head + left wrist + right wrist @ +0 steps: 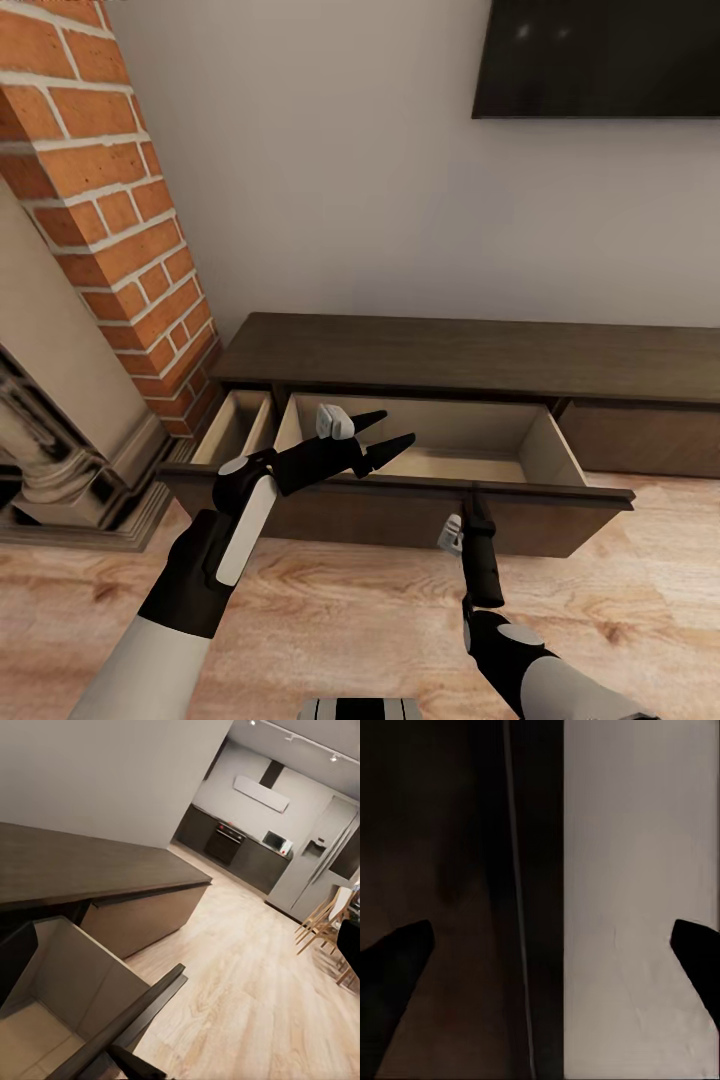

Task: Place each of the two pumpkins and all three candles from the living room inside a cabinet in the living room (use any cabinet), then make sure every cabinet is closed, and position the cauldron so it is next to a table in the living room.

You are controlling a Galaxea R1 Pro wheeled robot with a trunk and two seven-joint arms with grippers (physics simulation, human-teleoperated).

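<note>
Drawers stand pulled out of the cabinet [470, 355], a long dark-brown console set against the pale wall under the TV [598, 58], its left end close beside the brick fireplace [95, 190]. The wide drawer [450, 450] juts over the wood floor [330, 610], its dark front edge running across in front of both arms; a narrower drawer [235, 425] is open at the cabinet's left end, just beside the fireplace base. Bare floor lies in front of the drawer fronts, and in the left wrist view it stretches away past the cabinet's far end toward a kitchen [240, 844] and some wooden chairs [326, 926]. The left arm reaches forward and to the right, its left end effector [385, 435] above the wide drawer's front-left corner, fingers spread apart and holding nothing. The right arm comes up from below, nearly straight ahead, with the right end effector [474, 497] at the drawer's front edge; in the right wrist view its dark fingertips [397, 952] are set wide, the dark drawer front and the pale inner face between them, gripping nothing. What can be seen of both drawers' pale interiors shows bare wood.
</note>
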